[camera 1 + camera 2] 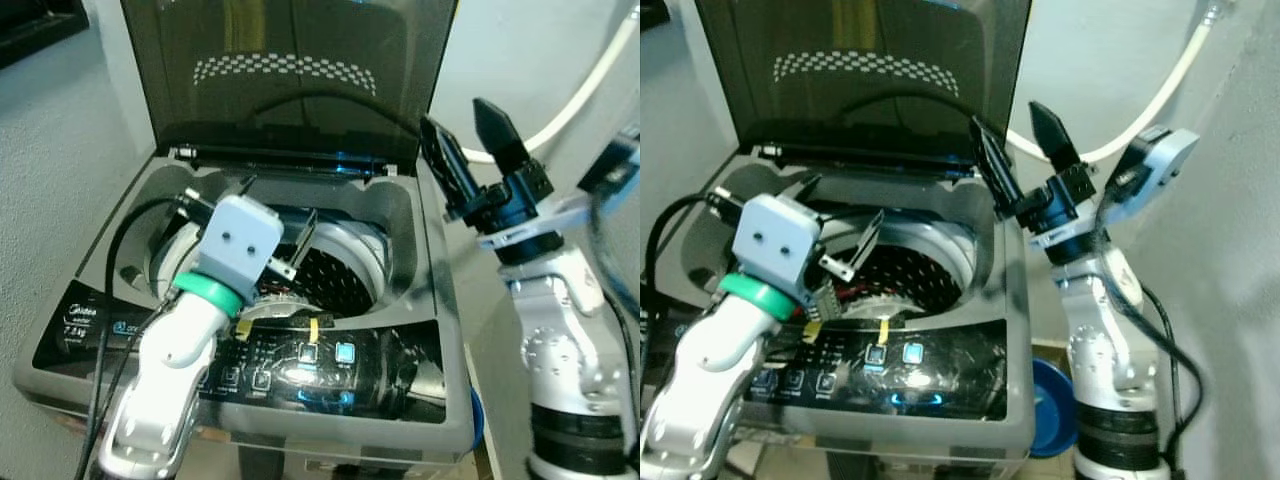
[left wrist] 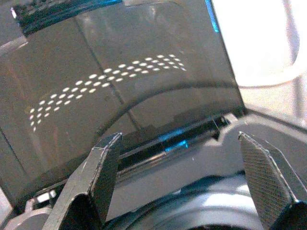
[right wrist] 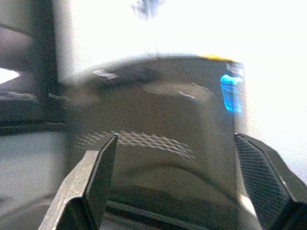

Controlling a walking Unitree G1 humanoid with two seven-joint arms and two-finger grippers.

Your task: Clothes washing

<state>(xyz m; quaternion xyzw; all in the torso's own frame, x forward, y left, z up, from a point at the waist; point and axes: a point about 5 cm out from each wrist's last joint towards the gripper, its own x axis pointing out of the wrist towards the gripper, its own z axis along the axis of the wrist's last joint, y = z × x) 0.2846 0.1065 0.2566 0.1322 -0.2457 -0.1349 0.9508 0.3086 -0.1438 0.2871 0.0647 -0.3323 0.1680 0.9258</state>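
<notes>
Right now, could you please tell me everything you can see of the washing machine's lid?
The lid is a dark, tinted, see-through panel, glass or plastic by its look, with a curved band of pale dots around its middle. It stands raised behind the drum opening, hinged along the machine's rear edge and leaning slightly back. The right gripper, fingers open, is beside its right edge. I cannot tell whether they touch.

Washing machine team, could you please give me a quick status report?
Left gripper open, over the drum mouth. Right gripper open, raised beside the lid. Washing machine lid up, panel lit. Nothing blocking the opening.
</notes>
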